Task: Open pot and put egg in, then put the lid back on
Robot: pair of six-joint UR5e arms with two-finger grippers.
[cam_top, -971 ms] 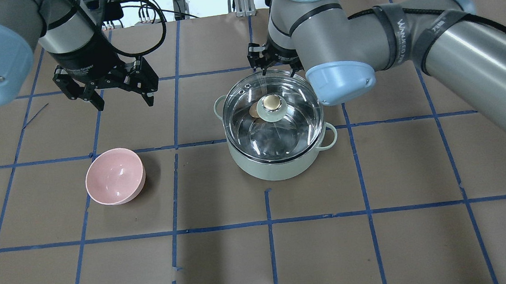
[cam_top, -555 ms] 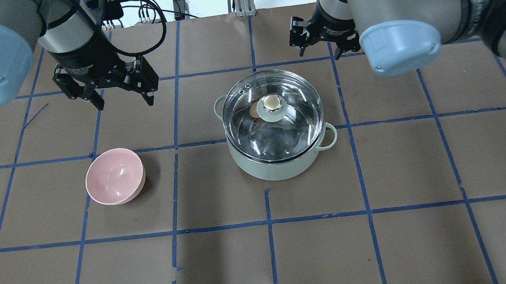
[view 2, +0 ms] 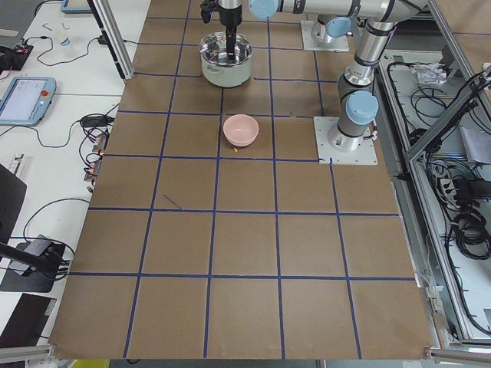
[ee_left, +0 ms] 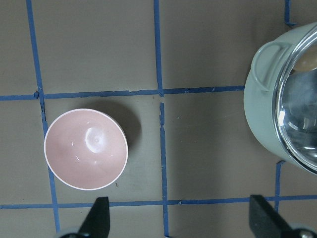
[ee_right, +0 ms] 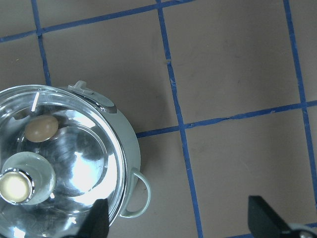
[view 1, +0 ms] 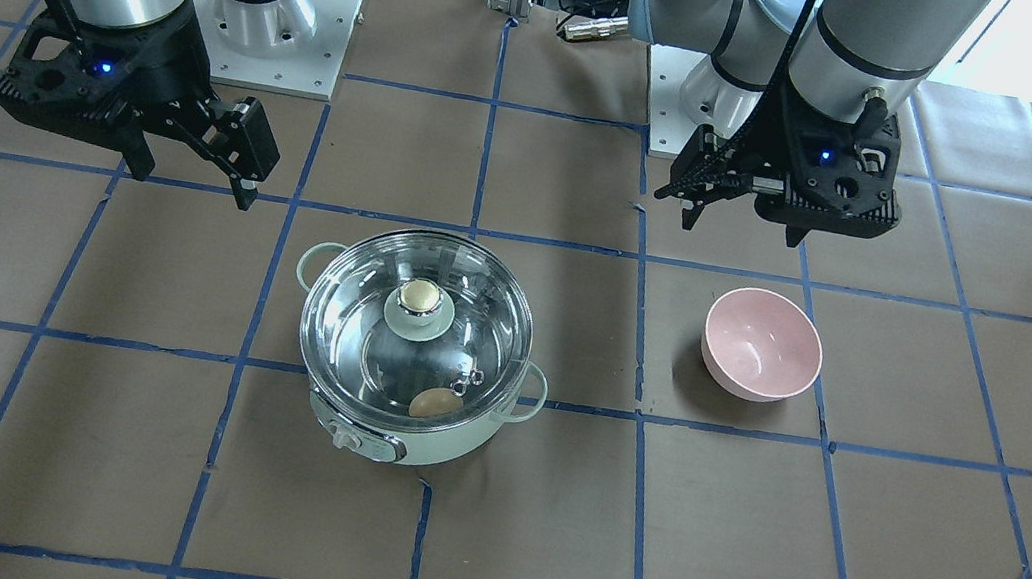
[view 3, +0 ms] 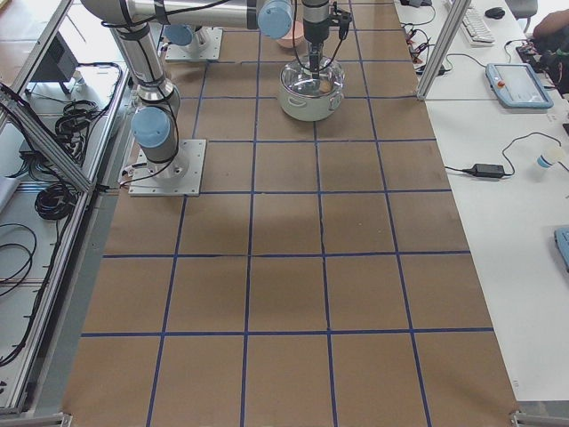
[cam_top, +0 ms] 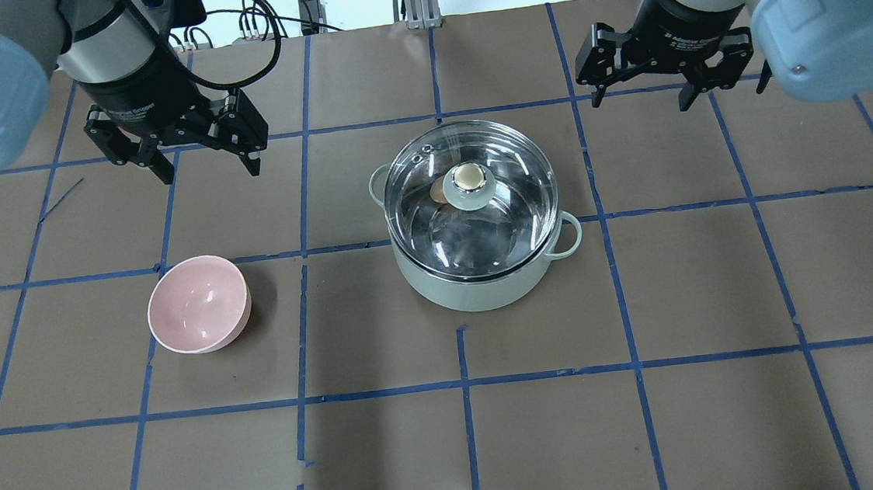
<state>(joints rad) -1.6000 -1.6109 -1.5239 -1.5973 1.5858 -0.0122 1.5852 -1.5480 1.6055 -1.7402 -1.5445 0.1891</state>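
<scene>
1. Overhead: the round, pale mint-green pot (cam_top: pixel 479 292) stands mid-table (cam_top: pixel 654 430) on matte brown paper gridded with blue tape. The domed clear-glass lid (cam_top: pixel 469 184) is seated on its rim. The oval, light-brown egg (cam_top: pixel 439 191) lies inside, just beside the lid's beige knob. The left gripper (cam_top: pixel 209 169) and right gripper (cam_top: pixel 640 103) hang beyond the pot, jaws spread wide, holding nothing. A glossy pink bowl (cam_top: pixel 196 303) rests well apart on the robot's left.
2. Front-facing: the egg shows through the glass on the shiny steel floor, near the pale control knob (view 1: pixel 344 438).
3. Side views: the pot is small and distant, with the lid on.
4. Left wrist: the smooth bowl and the pot's curved wall are in view; the jaws are wide apart and bare.
5. Right wrist: the egg lies under the glass, and a loop handle (ee_right: pixel 138 196) is visible; the jaws are wide apart and empty.
</scene>
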